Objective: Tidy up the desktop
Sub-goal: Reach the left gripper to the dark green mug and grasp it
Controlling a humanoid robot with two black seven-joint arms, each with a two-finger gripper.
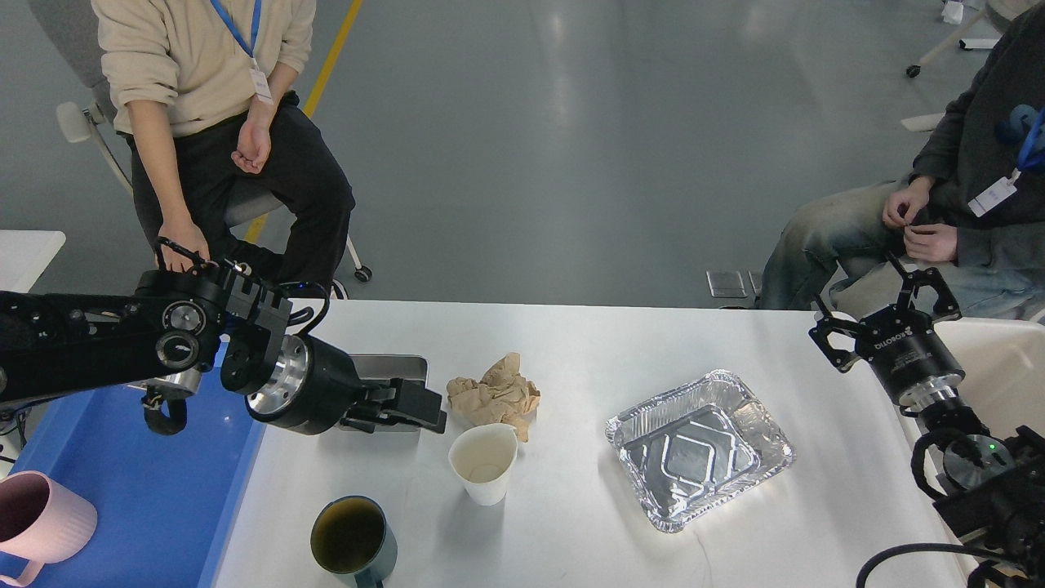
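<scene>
The white desktop holds a crumpled brown paper, a white paper cup, a dark teal mug and an empty foil tray. My left gripper reaches in from the left, raised over the desktop. Its tips are just left of the crumpled paper, and its dark fingers lie too close together to tell apart. A small grey metal tray lies partly hidden behind it. My right gripper is open and empty, raised over the desktop's right edge.
A blue plastic tray at the left holds a pink mug. A small white side table stands at the far left. Two seated people are beyond the desk, at the back left and back right.
</scene>
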